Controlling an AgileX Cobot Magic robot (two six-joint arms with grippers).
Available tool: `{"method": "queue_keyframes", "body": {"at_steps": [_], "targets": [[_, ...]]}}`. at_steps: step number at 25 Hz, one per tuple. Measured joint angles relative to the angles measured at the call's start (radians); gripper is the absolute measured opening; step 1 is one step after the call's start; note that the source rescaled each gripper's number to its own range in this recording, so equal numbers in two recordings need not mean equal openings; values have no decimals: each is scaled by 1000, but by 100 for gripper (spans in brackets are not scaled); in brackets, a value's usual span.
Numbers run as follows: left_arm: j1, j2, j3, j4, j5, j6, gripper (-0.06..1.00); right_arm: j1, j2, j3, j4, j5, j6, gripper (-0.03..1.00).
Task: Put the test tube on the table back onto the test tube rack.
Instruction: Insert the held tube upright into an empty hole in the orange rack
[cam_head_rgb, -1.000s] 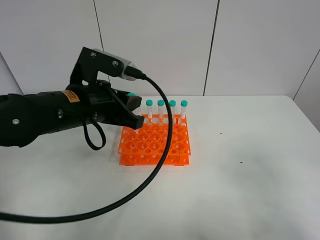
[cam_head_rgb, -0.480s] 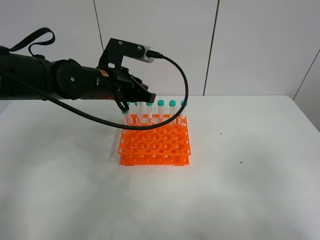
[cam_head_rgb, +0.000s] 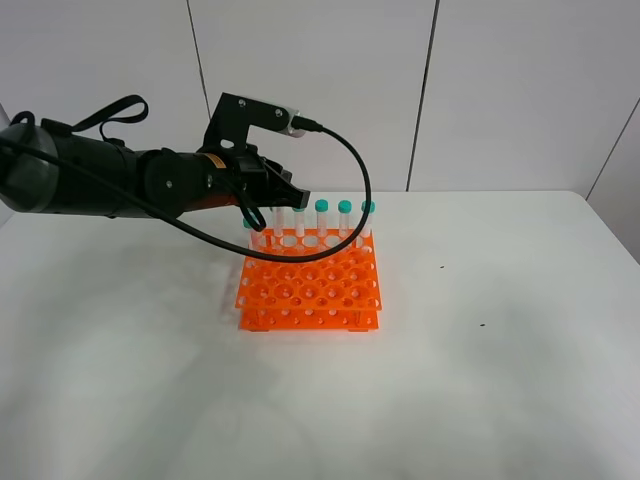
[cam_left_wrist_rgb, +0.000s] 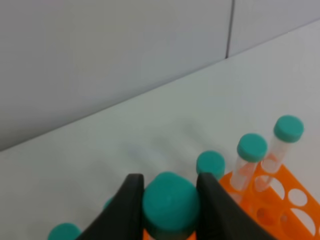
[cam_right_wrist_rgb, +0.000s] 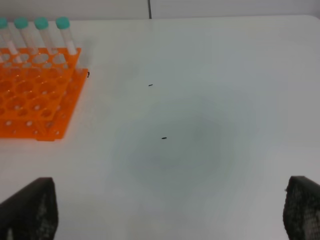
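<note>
Teal-green at its cap, the test tube (cam_left_wrist_rgb: 171, 206) is pinched between the black fingers (cam_left_wrist_rgb: 131, 212) of the left gripper (cam_left_wrist_rgb: 171, 200), over the orange test tube rack (cam_left_wrist_rgb: 285, 205). Other capped tubes (cam_left_wrist_rgb: 251, 150) stand just beside those fingers. The right gripper (cam_right_wrist_rgb: 167, 200) hangs spread wide above the white table (cam_right_wrist_rgb: 200, 125).

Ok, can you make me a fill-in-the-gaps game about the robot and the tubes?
1. The test tube rack is coloured ____.
2. The gripper pinching the test tube is the ____ one.
3. The right gripper, over the table, stands wide ____.
Missing words: orange; left; open.
</note>
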Motion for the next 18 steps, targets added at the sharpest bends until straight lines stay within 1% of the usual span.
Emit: {"method": "queue_keyframes", "body": {"at_steps": [8, 13, 18], "targets": [[1, 49, 0, 0, -21, -5, 0, 0, 0, 0, 0, 0, 0, 100], [1, 63, 0, 0, -52, -35, 0, 0, 0, 0, 1, 0, 0, 100], [1, 86, 0, 1, -56, -39, 0, 0, 0, 0, 1, 0, 0, 100]]}}
